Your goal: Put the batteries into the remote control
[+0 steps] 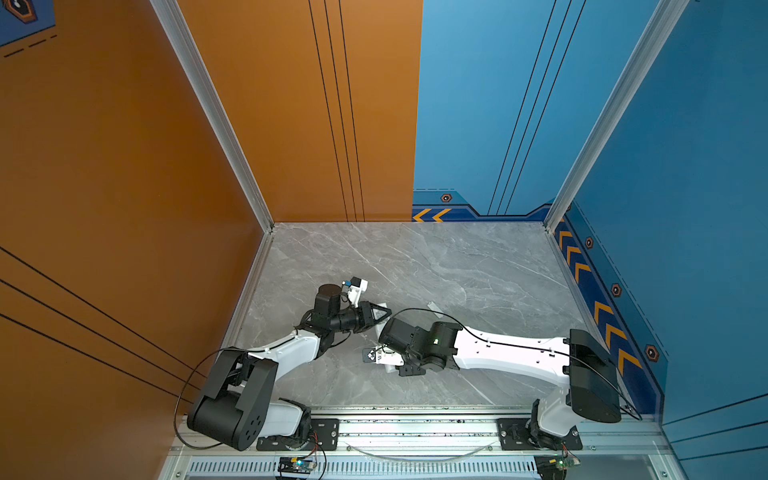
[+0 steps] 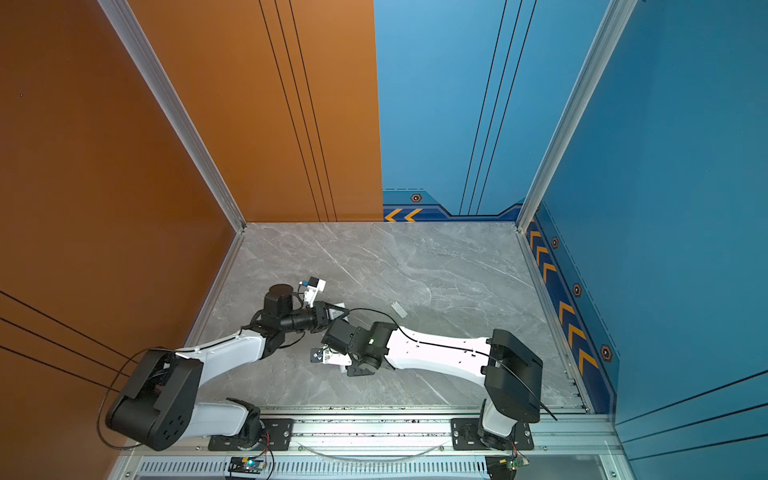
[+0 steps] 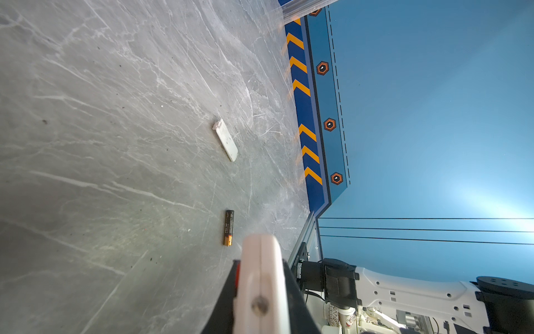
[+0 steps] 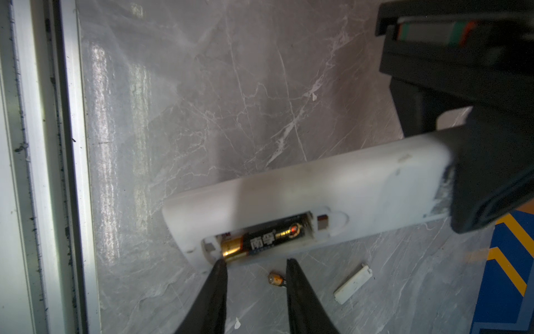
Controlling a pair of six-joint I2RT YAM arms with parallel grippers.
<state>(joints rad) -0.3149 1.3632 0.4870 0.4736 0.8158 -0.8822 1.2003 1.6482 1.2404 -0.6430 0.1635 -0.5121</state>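
Observation:
The white remote control (image 4: 332, 185) is held off the table, back side up, with its battery bay uncovered. My left gripper (image 3: 260, 269) is shut on one end of it and shows as a black clamp (image 4: 491, 173) in the right wrist view. One battery (image 4: 263, 241), dark with a gold end, lies in the bay. My right gripper (image 4: 255, 266) is open just in front of the bay, one fingertip (image 4: 219, 267) touching the battery's gold end. A second battery (image 3: 228, 228) lies on the table, partly behind the other finger (image 4: 294, 277). In both top views the right wrist covers most of the remote.
The white battery cover (image 4: 353, 284) lies loose on the grey marble table (image 1: 457, 257), beyond the arms (image 1: 432, 306). An aluminium rail (image 4: 34, 173) runs along the table's front edge. Orange and blue walls close in the back and sides.

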